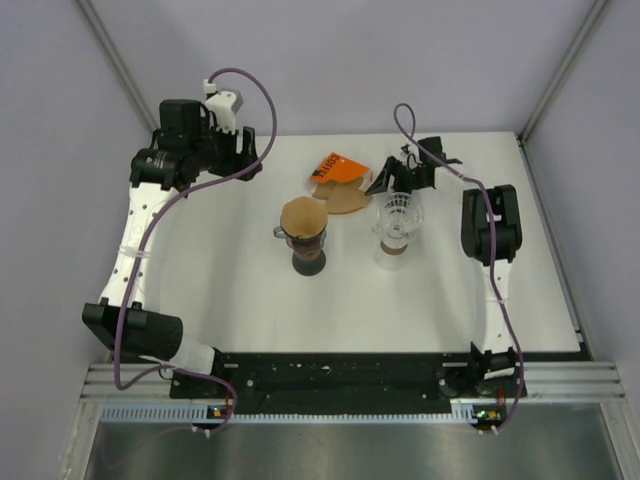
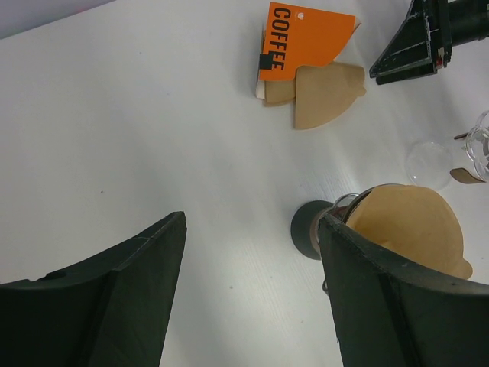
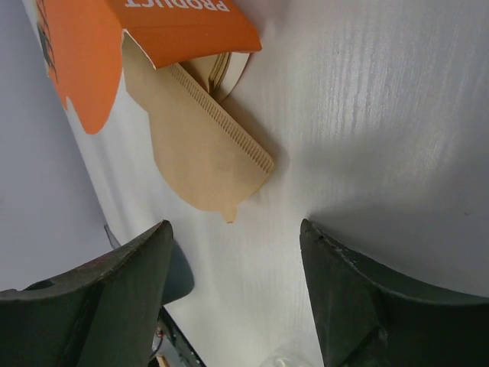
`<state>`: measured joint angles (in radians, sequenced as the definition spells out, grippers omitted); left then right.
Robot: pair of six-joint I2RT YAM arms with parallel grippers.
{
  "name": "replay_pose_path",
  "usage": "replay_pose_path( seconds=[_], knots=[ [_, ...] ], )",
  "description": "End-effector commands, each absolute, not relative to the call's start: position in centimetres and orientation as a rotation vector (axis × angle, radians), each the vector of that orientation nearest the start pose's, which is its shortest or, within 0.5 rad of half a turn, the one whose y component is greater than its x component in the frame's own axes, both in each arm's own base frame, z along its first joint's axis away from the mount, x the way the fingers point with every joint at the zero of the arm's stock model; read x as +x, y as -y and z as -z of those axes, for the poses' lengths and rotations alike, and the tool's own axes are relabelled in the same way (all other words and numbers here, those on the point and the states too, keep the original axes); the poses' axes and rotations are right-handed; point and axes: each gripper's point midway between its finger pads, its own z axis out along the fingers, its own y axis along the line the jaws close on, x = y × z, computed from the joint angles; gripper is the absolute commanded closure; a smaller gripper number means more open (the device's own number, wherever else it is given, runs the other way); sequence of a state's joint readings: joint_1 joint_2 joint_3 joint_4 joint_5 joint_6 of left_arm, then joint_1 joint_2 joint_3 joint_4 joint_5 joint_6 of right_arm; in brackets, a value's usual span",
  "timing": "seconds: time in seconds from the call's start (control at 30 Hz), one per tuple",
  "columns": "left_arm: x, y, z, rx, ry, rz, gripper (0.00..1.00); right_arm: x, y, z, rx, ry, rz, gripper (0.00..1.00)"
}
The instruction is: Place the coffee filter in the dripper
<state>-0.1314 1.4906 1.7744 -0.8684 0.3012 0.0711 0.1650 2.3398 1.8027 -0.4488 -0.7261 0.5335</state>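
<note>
Seen from above, a white table [image 1: 220, 290] holds two coffee makers side by side at its centre. The left one is a dripper [image 1: 300, 243] on a dark-based jug [image 1: 308, 264], and a brown paper coffee filter [image 1: 304, 216] sits opened out inside its cone. Just to its right stands a clear glass dripper [image 1: 398, 212], its ribbed cone see-through. Behind them, toward the top of the frame, lies an orange pack [image 1: 335, 166] printed with the word COFFEE. A flat loose filter [image 1: 347, 199] pokes out of the pack's open end and rests on the table, touching neither dripper. The right wrist view shows this loose filter in the upper left of the frame, with more filter edges stacked inside the pack. The left gripper [image 1: 250, 150] hangs over the upper left of the table, well apart from everything. Its fingers [image 2: 130, 298] are spread wide with only bare table between them. The right gripper [image 1: 392, 172] hovers just right of the pack and behind the glass dripper. Its fingers [image 3: 114, 290] are also parted and grasp nothing, the loose filter lying just beyond their tips.
</note>
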Motion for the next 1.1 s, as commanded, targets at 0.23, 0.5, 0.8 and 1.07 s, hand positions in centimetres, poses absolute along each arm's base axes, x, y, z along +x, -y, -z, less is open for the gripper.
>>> replay_pose_path(
  seconds=[0.23, 0.5, 0.8, 1.07],
  knots=[
    [38.4, 9.8, -35.5, 0.374, -2.038, 0.367, 0.25, 50.6, -24.7, -6.6, 0.321, -2.433, -1.338, 0.34],
    [38.4, 9.8, -35.4, 0.373, -2.039, 0.375, 0.25, 49.7, -26.0, -6.3, 0.326, -2.433, -1.407, 0.35],
    [38.4, 9.8, -35.3, 0.37, -2.038, 0.388, 0.25, 50.6, -26.3, -6.4, 0.387, -2.375, -1.442, 0.39],
    [38.3, 9.8, -35.2, 0.371, -2.039, 0.392, 0.25, 52.3, -26.5, -8.9, 0.489, -2.21, -1.51, 0.46]
  ],
)
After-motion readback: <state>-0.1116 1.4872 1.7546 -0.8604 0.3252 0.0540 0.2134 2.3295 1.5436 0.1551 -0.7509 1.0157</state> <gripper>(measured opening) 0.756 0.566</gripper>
